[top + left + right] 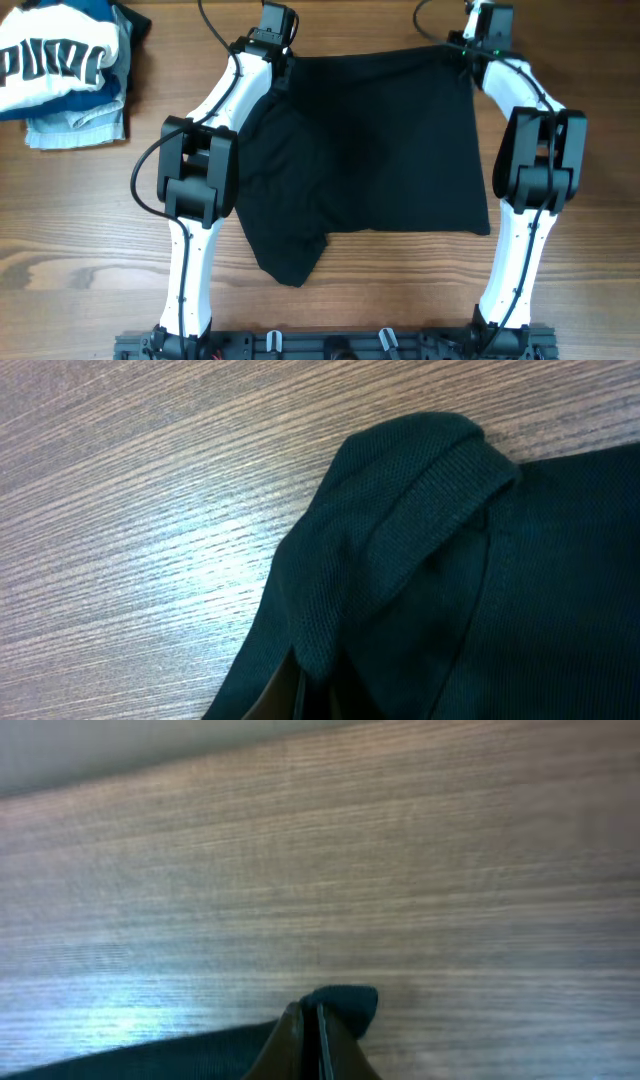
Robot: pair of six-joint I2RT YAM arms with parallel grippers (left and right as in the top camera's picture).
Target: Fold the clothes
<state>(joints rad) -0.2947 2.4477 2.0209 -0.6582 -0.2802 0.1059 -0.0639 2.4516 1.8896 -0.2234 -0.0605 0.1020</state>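
A black garment (370, 140) lies spread on the wooden table, with a bunched part hanging toward the front left. My left gripper (275, 45) is at its far left corner, shut on the cloth (400, 560), which folds over the fingers. My right gripper (480, 45) is at the far right corner, its fingers (318, 1030) shut on a small tip of the black cloth (350, 1002).
A stack of folded clothes (65, 70) sits at the far left, a white top with dark lettering over blue pieces. The wooden table (560, 290) runs wide around the garment. The arm bases stand at the front edge.
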